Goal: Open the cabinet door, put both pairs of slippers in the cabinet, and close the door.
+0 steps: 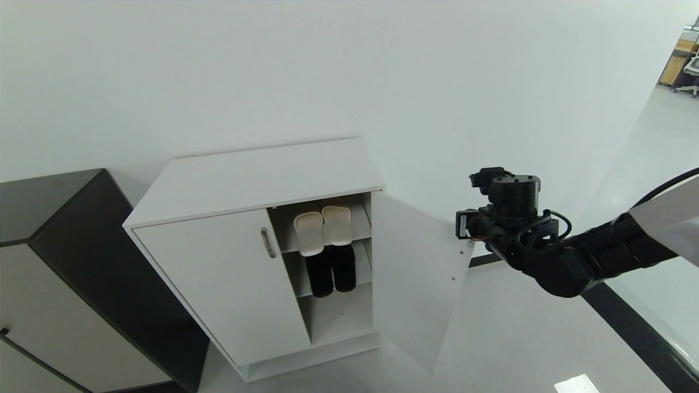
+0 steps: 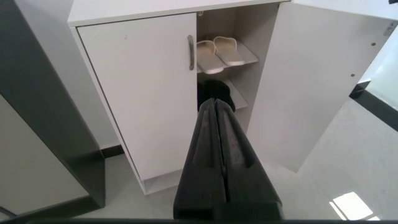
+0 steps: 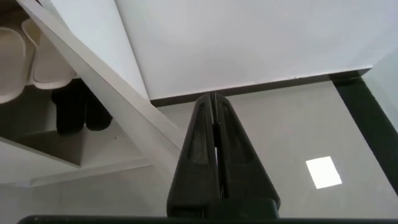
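both pairs of slippers are being kept inside the cabinet (image 1: 256, 174): white slippers (image 1: 323, 232) on the upper shelf, black slippers (image 1: 330, 273) at 6 o'clock from them. the right door (image 1: 415, 273) is being shown wide open. the right gripper (image 3: 214, 98), at 3 o'clock of the door, and the left gripper (image 2: 216, 104) are both being held closed, empty.

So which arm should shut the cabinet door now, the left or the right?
Probably the right. The white slippers and black slippers sit inside, so closing comes next. The right claw is close by the free edge of the open door; the left claw looks farther from it.
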